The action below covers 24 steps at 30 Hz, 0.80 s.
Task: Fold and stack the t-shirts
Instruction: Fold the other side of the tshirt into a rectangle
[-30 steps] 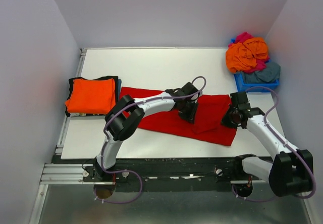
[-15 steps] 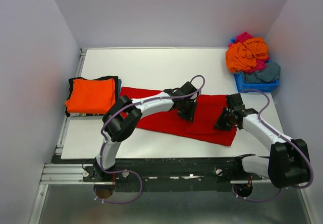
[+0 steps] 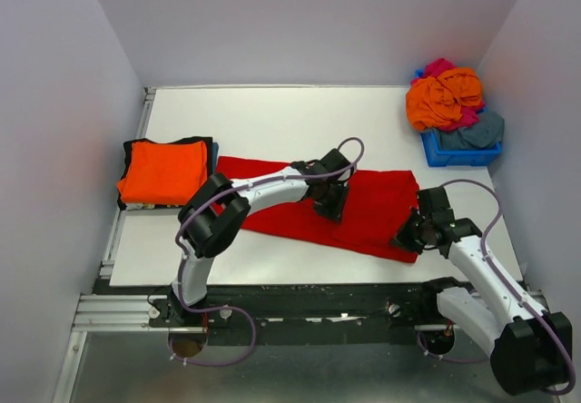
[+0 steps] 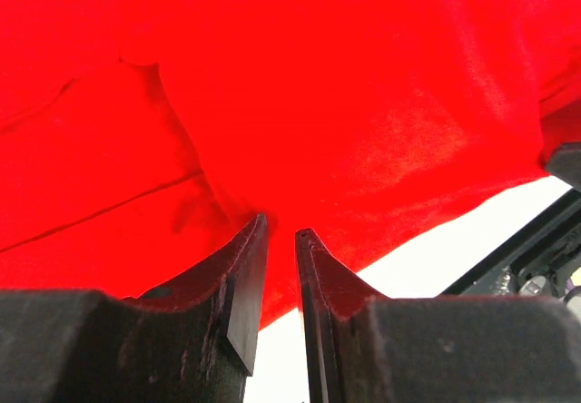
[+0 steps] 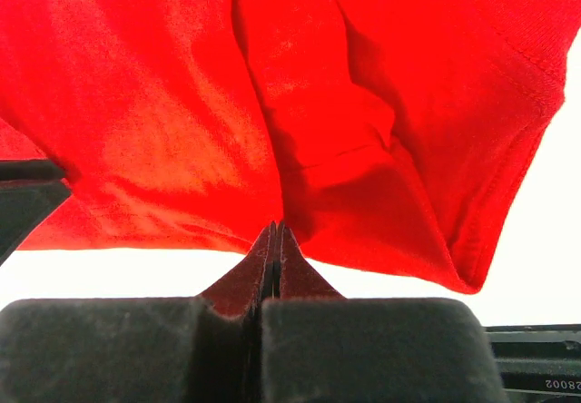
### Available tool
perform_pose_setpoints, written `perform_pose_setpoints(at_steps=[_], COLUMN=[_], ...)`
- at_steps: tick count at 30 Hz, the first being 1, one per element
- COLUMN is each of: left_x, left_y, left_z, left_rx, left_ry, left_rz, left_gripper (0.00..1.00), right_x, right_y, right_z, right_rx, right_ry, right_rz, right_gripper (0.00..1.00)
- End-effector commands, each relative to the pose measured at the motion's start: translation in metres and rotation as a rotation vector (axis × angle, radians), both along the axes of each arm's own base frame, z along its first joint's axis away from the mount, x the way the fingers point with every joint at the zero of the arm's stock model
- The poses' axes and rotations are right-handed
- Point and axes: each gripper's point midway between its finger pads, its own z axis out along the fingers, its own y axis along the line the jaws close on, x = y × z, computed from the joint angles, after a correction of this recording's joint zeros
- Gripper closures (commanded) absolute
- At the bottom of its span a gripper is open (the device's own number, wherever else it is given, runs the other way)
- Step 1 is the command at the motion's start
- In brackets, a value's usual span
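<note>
Right fingers (image 5: 241, 285), closed, have drawn back over the red t-shirt (image 3: 368, 205).

A white table (image 3: 300, 113) stands between plain pale lavender walls (image 3: 309, 22).

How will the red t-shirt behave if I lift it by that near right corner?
Probably floppy: the red t-shirt creases toward the shut right claw rather than holding shape. Likely light, since it lies thin and flat on the table. It may drag and bunch instead of sliding as one sheet.
</note>
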Motion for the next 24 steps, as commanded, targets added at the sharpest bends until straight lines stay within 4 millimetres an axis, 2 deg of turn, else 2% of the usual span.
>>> perform_pose_setpoints(at_steps=[1,4,7,11,14,17,20,24], left_x=[0.011,0.005,-0.007,-0.024,-0.024,-0.013,0.000,0.033], left_y=[-0.010,-0.018,-0.023,-0.027,-0.034,-0.040,-0.047,-0.042], left_z=[0.048,0.052,0.049,0.040,0.035,0.041,0.059,0.083], left_rx=[-0.085,-0.125,-0.136,-0.129,-0.128,-0.130,-0.152,-0.159], left_ry=[-0.084,-0.059,-0.034,-0.021,-0.018,-0.054,-0.101,-0.185], left_rz=[0.011,-0.008,-0.040,-0.072,-0.079,-0.064,-0.056,0.015], left_gripper=[0.65,0.65,0.65,0.64,0.64,0.64,0.64,0.64], right_x=[0.006,0.013,0.009,0.001,0.001,0.008,0.020,0.037], right_y=[0.009,0.016,0.021,0.014,0.006,-0.007,-0.024,-0.024], right_z=[0.008,0.004,-0.004,-0.018,-0.019,-0.004,0.017,0.035], right_rx=[0.033,0.063,0.089,0.058,0.016,-0.063,-0.156,-0.167], right_ry=[-0.022,-0.018,0.013,0.038,0.042,0.020,-0.028,-0.097], right_rz=[0.040,0.044,0.052,0.041,0.024,0.008,-0.034,-0.019], right_gripper=[0.99,0.99,0.99,0.99,0.99,0.99,0.99,0.99])
